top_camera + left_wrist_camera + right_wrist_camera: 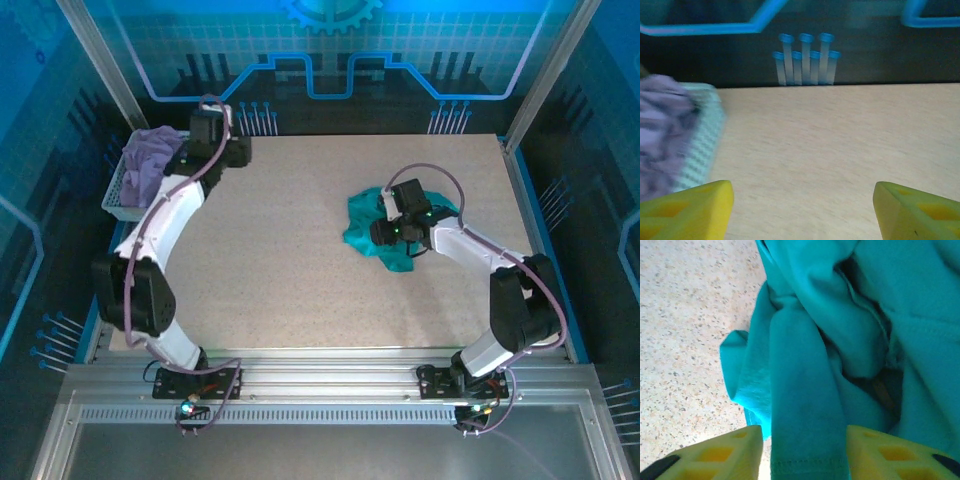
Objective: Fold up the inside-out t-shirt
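Note:
The inside-out t-shirt lies crumpled in a teal heap on the right half of the table. My right gripper is low over the heap. In the right wrist view its yellow fingers stand on either side of a long hemmed fold of the t-shirt. The right gripper is open, with a thin gap showing beside the left finger. My left gripper is at the back left of the table, next to the basket. Seen from the left wrist, the left gripper is wide open over bare tabletop.
A white mesh basket at the table's back left edge holds a lavender garment. The left wrist view has the same basket and lavender cloth close on its left. Dark enclosure walls ring the speckled table.

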Action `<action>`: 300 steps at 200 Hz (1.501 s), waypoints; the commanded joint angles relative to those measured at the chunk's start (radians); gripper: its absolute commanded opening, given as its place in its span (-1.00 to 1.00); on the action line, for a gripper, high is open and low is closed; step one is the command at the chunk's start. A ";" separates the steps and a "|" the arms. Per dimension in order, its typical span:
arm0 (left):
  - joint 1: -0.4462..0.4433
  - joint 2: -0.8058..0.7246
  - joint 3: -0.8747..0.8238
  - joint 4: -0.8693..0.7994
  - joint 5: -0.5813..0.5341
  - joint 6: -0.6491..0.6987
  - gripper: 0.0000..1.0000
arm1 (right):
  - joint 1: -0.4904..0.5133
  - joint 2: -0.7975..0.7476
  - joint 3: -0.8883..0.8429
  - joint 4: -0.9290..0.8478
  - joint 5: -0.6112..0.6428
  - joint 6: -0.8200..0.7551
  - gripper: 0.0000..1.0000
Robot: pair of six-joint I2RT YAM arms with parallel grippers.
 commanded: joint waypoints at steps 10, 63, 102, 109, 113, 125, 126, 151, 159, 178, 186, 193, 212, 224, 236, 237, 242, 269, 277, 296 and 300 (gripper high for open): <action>-0.068 -0.072 -0.241 0.172 0.293 -0.226 0.48 | -0.003 0.040 0.018 0.000 -0.006 -0.013 -0.84; -0.249 0.083 -0.469 0.534 0.653 -0.353 0.54 | -0.057 -0.268 -0.022 0.037 -0.169 0.017 -1.00; -0.349 0.247 -0.334 0.509 0.686 -0.367 0.52 | -0.123 -0.324 -0.038 0.066 -0.279 0.061 -1.00; -0.356 0.254 -0.326 0.504 0.678 -0.365 0.52 | -0.131 -0.339 -0.036 0.064 -0.290 0.060 -1.00; -0.358 0.256 -0.324 0.507 0.678 -0.368 0.52 | -0.135 -0.347 -0.032 0.060 -0.289 0.057 -1.00; -0.360 0.269 -0.306 0.522 0.691 -0.390 0.52 | -0.138 -0.364 -0.023 0.038 -0.270 0.039 -1.00; -0.360 0.271 -0.304 0.523 0.693 -0.391 0.52 | -0.138 -0.365 -0.023 0.037 -0.267 0.037 -1.00; -0.365 0.320 -0.241 0.530 0.733 -0.439 0.49 | -0.146 -0.371 -0.029 0.001 -0.234 0.014 -1.00; -0.370 0.341 -0.216 0.519 0.738 -0.446 0.46 | -0.146 -0.374 -0.042 0.003 -0.231 0.016 -1.00; -0.383 0.399 -0.148 0.476 0.736 -0.447 0.39 | -0.147 -0.381 -0.072 0.020 -0.233 0.026 -1.00; -0.387 0.424 -0.123 0.468 0.736 -0.449 0.36 | -0.147 -0.382 -0.079 0.024 -0.234 0.028 -1.00; -0.386 0.446 -0.099 0.462 0.737 -0.456 0.32 | -0.147 -0.381 -0.083 0.026 -0.234 0.030 -1.00; -0.393 0.507 -0.023 0.451 0.748 -0.472 0.14 | -0.148 -0.380 -0.090 0.031 -0.237 0.031 -1.00; -0.400 0.550 0.039 0.418 0.763 -0.469 -0.09 | -0.147 -0.379 -0.089 0.033 -0.236 0.032 -1.00; -0.405 0.582 0.085 0.398 0.779 -0.468 -0.35 | -0.150 -0.381 -0.071 0.030 -0.234 0.031 -1.00; -0.406 0.584 0.087 0.397 0.779 -0.468 -0.37 | -0.150 -0.381 -0.069 0.030 -0.234 0.033 -1.00; -0.407 0.591 0.098 0.394 0.781 -0.468 -0.48 | -0.150 -0.382 -0.057 0.030 -0.234 0.033 -1.00; -0.388 0.558 0.151 0.337 0.779 -0.455 -1.00 | -0.153 -0.391 0.046 0.048 -0.267 0.045 -1.00; -0.365 0.500 0.150 0.333 0.776 -0.457 -1.00 | -0.154 -0.395 0.098 0.050 -0.282 0.047 -1.00; -0.314 0.280 0.115 0.332 0.738 -0.463 -1.00 | -0.152 -0.415 0.253 0.047 -0.316 0.051 -1.00; -0.309 0.225 0.110 0.328 0.717 -0.457 -1.00 | -0.151 -0.422 0.284 0.052 -0.324 0.051 -1.00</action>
